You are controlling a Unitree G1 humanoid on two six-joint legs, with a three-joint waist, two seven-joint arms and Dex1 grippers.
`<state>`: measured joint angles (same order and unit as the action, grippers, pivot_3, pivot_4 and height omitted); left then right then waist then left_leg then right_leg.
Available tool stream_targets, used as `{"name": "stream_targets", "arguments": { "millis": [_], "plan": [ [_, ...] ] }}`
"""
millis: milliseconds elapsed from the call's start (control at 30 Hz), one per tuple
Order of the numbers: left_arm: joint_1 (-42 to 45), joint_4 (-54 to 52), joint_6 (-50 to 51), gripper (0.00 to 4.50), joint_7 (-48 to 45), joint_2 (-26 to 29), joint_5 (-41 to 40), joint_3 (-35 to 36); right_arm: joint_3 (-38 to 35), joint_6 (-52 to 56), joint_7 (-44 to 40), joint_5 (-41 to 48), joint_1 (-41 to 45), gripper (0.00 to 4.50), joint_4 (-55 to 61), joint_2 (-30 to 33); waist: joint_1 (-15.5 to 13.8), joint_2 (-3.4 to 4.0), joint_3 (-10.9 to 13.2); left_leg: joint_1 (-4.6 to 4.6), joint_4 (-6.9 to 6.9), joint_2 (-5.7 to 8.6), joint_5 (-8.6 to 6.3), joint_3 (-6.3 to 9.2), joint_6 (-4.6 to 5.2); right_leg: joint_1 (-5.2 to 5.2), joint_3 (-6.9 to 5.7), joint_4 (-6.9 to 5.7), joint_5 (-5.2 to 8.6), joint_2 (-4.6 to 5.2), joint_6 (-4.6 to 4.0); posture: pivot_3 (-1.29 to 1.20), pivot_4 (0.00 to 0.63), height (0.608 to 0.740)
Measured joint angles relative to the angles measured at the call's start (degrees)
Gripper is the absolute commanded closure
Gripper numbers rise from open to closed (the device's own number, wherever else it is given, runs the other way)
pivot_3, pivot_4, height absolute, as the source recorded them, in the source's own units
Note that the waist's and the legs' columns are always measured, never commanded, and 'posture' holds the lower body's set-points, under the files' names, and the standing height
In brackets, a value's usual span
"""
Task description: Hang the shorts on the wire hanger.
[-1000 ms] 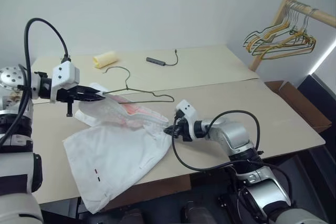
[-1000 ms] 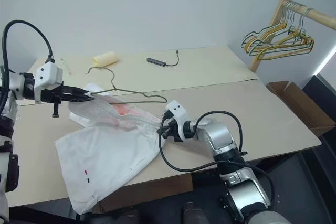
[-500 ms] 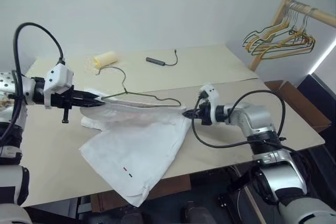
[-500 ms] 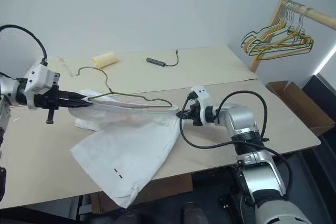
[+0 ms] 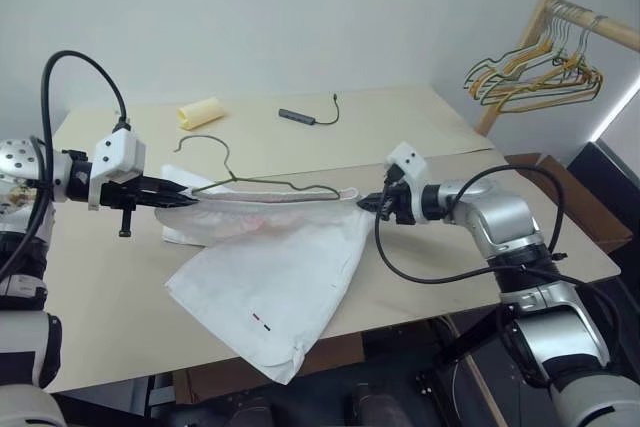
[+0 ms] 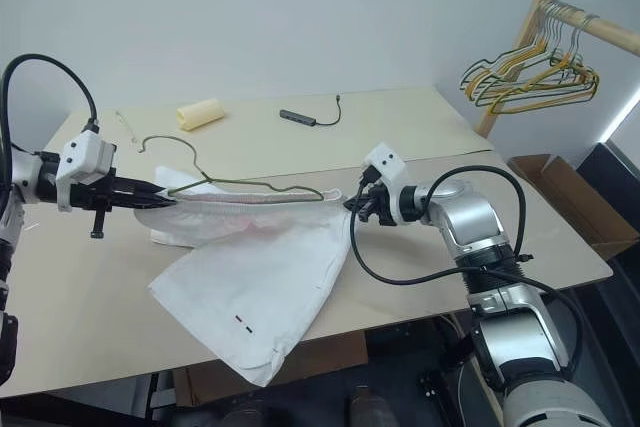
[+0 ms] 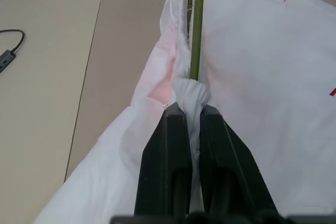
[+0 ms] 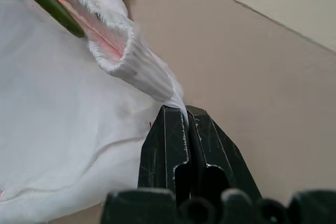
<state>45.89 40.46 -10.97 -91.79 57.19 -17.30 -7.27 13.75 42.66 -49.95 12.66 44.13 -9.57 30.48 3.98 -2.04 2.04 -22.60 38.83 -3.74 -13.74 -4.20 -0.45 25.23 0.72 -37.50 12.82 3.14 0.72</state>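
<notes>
Left gripper (image 7: 192, 109): fingers clamped on a bunched fold of the shorts (image 7: 262, 72)
Wire hanger (image 7: 197, 24): green wire running from that fold, along the waistband
Table (image 7: 47, 77): beige, under the cloth

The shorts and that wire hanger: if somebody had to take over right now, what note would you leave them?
Left claw: shut on one end of the shorts' waistband.
Right claw: shut on the other end, waistband stretched between them above the table.
The wire hanger lies along the waistband, hook up; the wrist views show its wire running inside the band.
Done: shorts lifted and spread, legs draping onto the table.
Left: seat the waistband on the hanger, then let go.
</notes>
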Motion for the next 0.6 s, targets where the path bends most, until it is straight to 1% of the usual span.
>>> {"name": "stream_targets", "arguments": {
  "millis": [167, 300, 500, 600],
  "plan": [
    [0.7, 1.0, -0.9, 4.50, 1.0, -0.6, 3.0, 0.1, 2.9, -0.9, -1.9, -1.7, 1.5, 4.45, 6.1, 2.7, 0.0, 0.01, 0.0, 0.01, 0.00, 0.00, 0.00, -0.01, 0.00, 0.00, 0.01, -0.01, 0.00, 0.00, 0.00, -0.03, 0.000, 0.740],
    [0.8, 2.0, -1.3, 4.50, 1.7, -1.3, 3.7, 1.2, 5.4, -2.9, -3.1, -3.6, 2.1, 4.45, 6.1, 4.5, 0.0, 0.00, 0.0, -0.01, 0.01, -0.01, 0.00, -0.02, 0.00, 0.00, -0.01, 0.02, 0.00, 0.00, 0.00, -0.02, 0.000, 0.740],
    [0.8, 1.6, -0.7, 4.50, 0.2, -1.8, 1.2, 4.4, 6.1, -4.4, -3.9, -4.5, 0.1, 4.45, 3.6, 4.5, -0.1, 0.00, 0.0, -0.03, 0.03, 0.00, 0.00, -0.03, 0.00, 0.01, 0.00, 0.00, -0.01, 0.02, -0.02, -0.02, 0.000, 0.740],
    [-1.0, -1.0, 1.9, 4.50, -0.5, -1.8, -2.1, 5.1, 6.0, -4.7, -3.8, -4.6, 0.1, 4.45, 2.5, 4.0, 0.0, 0.00, 0.0, 0.00, 0.02, -0.01, 0.00, -0.03, 0.00, 0.01, 0.01, -0.02, -0.01, 0.01, -0.02, -0.02, 0.000, 0.740]
  ]
}}
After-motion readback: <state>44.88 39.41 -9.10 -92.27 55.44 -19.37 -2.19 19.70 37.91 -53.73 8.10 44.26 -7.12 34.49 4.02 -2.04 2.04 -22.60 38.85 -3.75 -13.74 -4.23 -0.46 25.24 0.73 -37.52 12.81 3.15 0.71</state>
